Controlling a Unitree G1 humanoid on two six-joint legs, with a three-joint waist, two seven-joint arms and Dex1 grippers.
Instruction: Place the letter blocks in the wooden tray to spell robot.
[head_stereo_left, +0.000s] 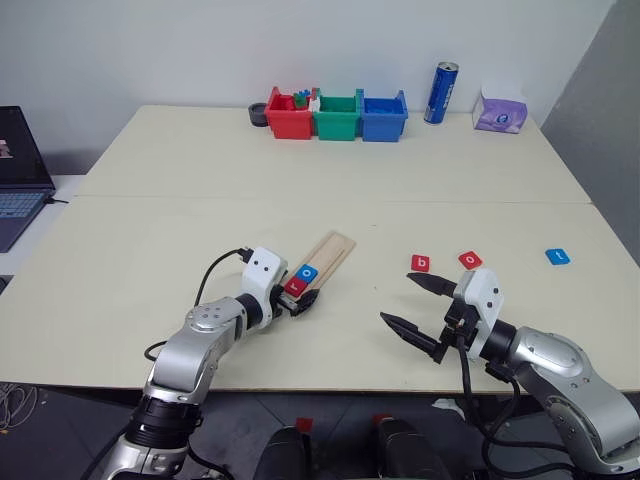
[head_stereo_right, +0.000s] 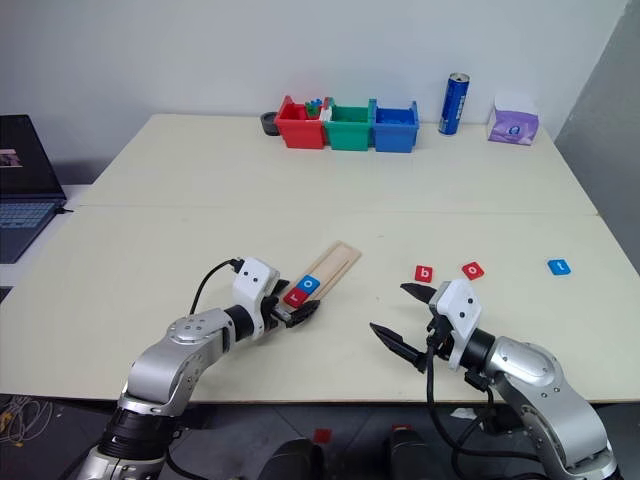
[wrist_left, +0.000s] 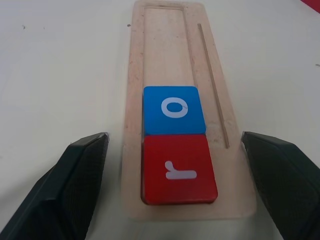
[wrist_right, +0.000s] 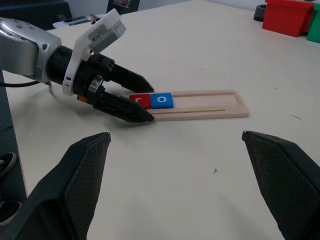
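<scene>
A: Start with the table (head_stereo_left: 150, 250). Where does the wooden tray (head_stereo_left: 330, 251) lie?

B: Just left of centre in the left eye view, its long axis running from lower left to upper right. The red "r" tile (wrist_left: 179, 169) and blue "o" tile (wrist_left: 173, 109) sit touching at its lower-left end; the rest of the groove is bare.

A: And the loose ones?

B: Right of centre: red "b" tile (head_stereo_left: 420, 263), red "o" tile (head_stereo_left: 469, 260), and the blue "t" tile (head_stereo_left: 558, 256) further right.

A: Which arm is nearer the "b"?

B: The right gripper (head_stereo_left: 418, 303), I'd judge. It sits just below that tile in the frame, fingers spread wide and empty, pointing toward the frame's left.

A: The left gripper (head_stereo_left: 300, 300)?

B: At the tray's lower-left end, its fingers apart on either side of it, gripping nothing.
</scene>
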